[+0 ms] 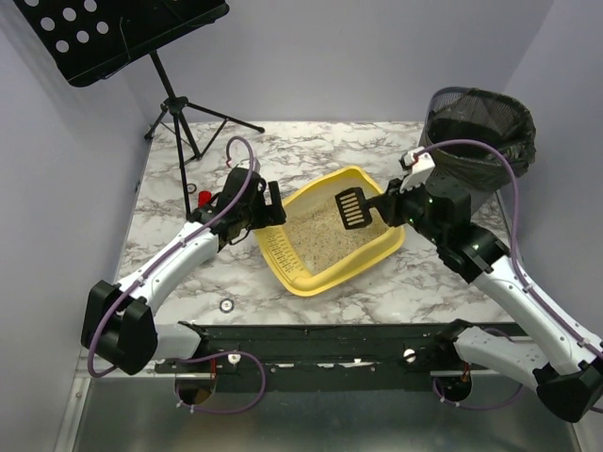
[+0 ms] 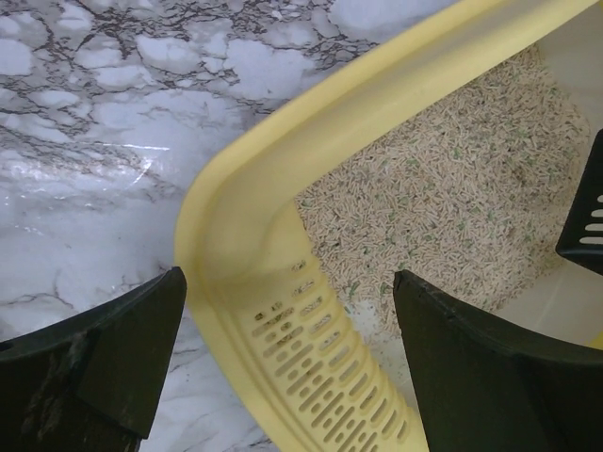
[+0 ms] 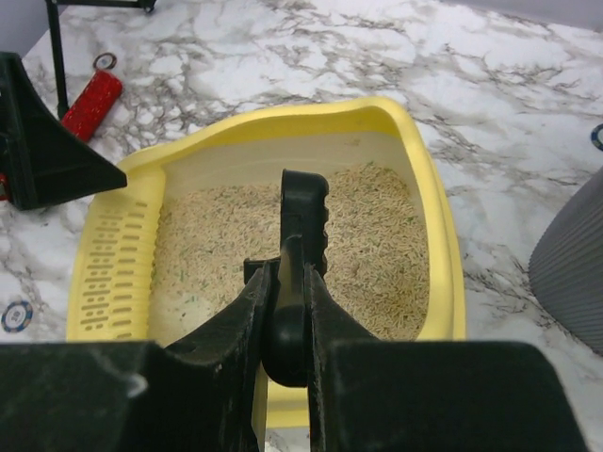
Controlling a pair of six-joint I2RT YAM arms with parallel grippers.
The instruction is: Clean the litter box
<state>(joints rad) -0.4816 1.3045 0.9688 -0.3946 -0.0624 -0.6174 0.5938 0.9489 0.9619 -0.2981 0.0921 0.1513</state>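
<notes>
Marble-patterned worktop (image 1: 330, 146), pale walls on every side, a black music stand (image 1: 113, 33) in the far left corner and a grey mesh bin (image 1: 480, 127) lined with a black bag in the far right corner. Right in the middle sits the yellow litter box (image 1: 363, 268), turned at an angle, with beige litter (image 1: 325, 235) spread across its floor and its slotted sieve section (image 1: 283, 254) at the end nearer the left arm.

Over to the left hand (image 1: 268, 209): it is at the box's left corner, fingers wide apart. The wrist view shows it well: one finger (image 2: 122, 358) is outside over the marble, the other (image 2: 480, 367) is inside above the litter, and the rounded yellow rim and sieve slots run between them. There is clear space on both sides of the rim, so nothing is gripped.

Now the right hand (image 1: 388, 205): it reaches in from the bin side and is clamped tight on the handle of a black slotted scoop (image 1: 352, 209). Its own camera shows the handle pinched between the two fingers, with the scoop pointing out over the litter towards the box's far wall. Whether the blade touches the litter, I cannot tell.

A small red cylinder (image 3: 91, 104) lies on the worktop beyond the left hand, well clear of the box.
</notes>
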